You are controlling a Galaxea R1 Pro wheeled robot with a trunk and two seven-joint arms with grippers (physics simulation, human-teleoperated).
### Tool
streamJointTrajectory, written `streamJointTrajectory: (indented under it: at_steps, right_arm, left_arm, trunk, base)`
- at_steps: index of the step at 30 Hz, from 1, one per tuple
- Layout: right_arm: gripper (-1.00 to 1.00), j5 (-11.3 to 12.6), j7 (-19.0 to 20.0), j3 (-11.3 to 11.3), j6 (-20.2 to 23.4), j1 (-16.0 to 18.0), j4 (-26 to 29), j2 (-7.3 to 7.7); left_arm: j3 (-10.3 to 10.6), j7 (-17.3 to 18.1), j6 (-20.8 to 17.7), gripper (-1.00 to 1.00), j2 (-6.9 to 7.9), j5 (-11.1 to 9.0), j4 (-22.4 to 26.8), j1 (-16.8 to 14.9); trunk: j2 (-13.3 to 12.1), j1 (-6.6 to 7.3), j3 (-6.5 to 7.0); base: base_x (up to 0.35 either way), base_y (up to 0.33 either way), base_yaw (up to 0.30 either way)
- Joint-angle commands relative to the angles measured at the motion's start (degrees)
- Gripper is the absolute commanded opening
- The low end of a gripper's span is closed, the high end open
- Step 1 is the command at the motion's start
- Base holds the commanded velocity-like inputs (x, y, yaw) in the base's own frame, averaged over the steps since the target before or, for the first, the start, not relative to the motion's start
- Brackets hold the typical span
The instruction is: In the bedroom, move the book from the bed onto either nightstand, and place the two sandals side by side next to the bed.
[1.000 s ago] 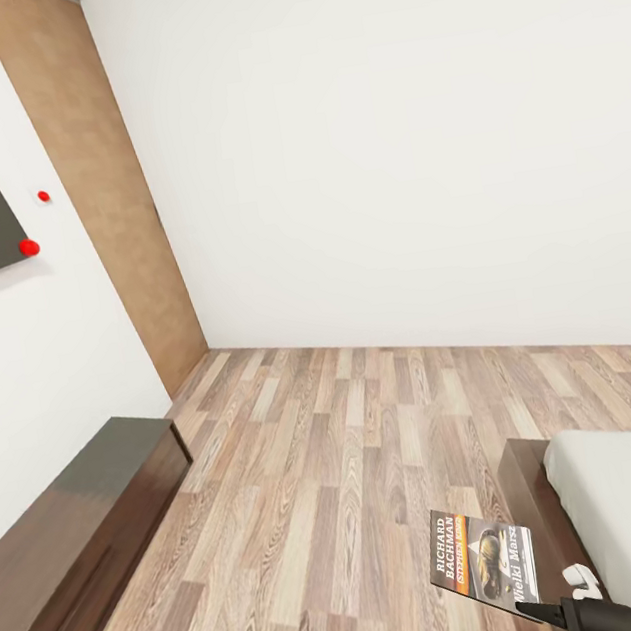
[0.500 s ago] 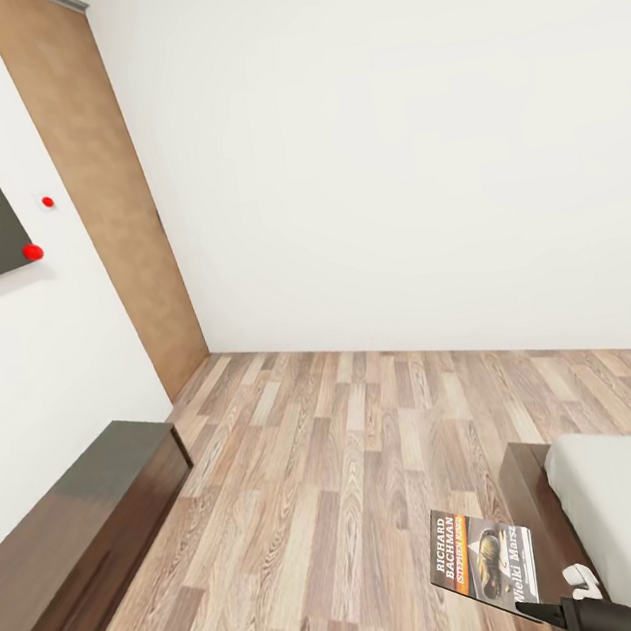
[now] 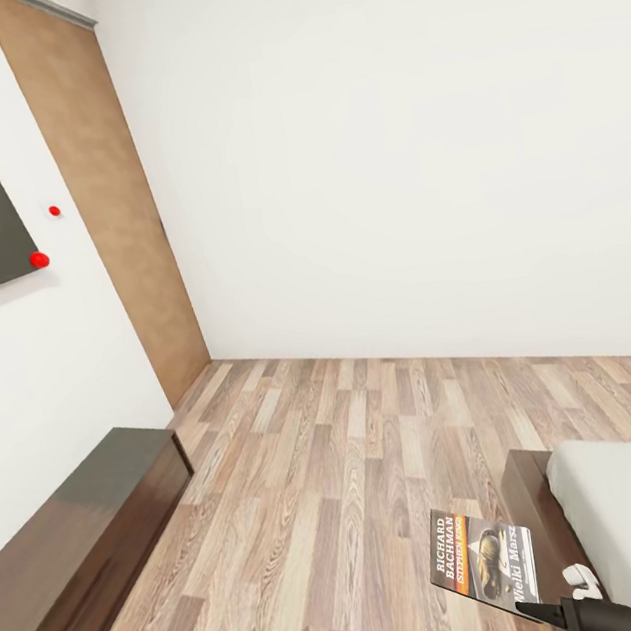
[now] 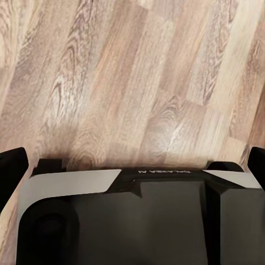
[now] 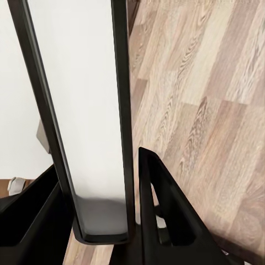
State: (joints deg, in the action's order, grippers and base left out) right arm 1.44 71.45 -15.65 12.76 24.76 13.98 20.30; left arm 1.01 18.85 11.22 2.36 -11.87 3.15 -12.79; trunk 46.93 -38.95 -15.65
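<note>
Bright even light, soft shadows, sharp renders, wide-angle stretch at edges.

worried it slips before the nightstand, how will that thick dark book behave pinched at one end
The thick dark book looks light, so weight is likely no problem. The right gripper pinches only its lower corner, so it may sag or pivot. In the right wrist view it sits edge-on between the fingers, probably secure.

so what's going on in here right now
The robot's right hand grips the book by its lower edge and holds it up above the wood floor, beside the corner of the bed. A long dark bench runs along the wall opposite. The left hand hangs open over bare floor.
</note>
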Motion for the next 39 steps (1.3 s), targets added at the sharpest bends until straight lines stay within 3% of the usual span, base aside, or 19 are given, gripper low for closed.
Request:
streamJointTrajectory:
  at_steps: [1, 14, 28, 34, 39]
  right_arm:
    - [-1.0, 0.14, 0.18, -0.08, 0.6, 0.03, 0.0, 0.0]
    - [-1.0, 0.14, 0.18, -0.09, 0.6, 0.02, 0.0, 0.0]
    - [-1.0, 0.11, 0.11, -0.11, 0.6, 0.02, 0.01, -0.01]
    - [-1.0, 0.12, -4.04, -0.1, 0.6, 0.02, -0.03, -0.08]
    - [-1.0, 0.1, -4.87, -0.08, 0.6, 0.02, -0.08, -0.08]
  left_arm:
    - [0.13, 0.28, 0.12, 1.0, 0.01, -0.43, -0.08, -0.05]
    - [0.13, 0.27, 0.12, 1.0, 0.01, -0.43, -0.08, -0.05]
    - [0.13, 0.28, 0.12, 1.0, 0.01, -0.43, -0.08, -0.05]
    - [0.18, 0.3, 0.12, 1.0, -0.89, -0.32, -0.03, -0.05]
    - [0.15, 0.31, 0.07, 1.0, -1.33, -0.42, -1.07, -0.05]
  trunk:
    - [0.05, -0.01, 0.02]
    - [0.05, -0.01, 1.18]
    - [0.05, -0.01, 1.29]
    - [0.05, -0.01, 1.29]
    - [0.05, -0.01, 1.29]
  base:
    - [0.0, 0.0, 0.0]
    - [0.0, 0.0, 0.0]
    - [0.0, 0.0, 0.0]
    - [0.0, 0.0, 0.0]
    - [0.0, 0.0, 0.0]
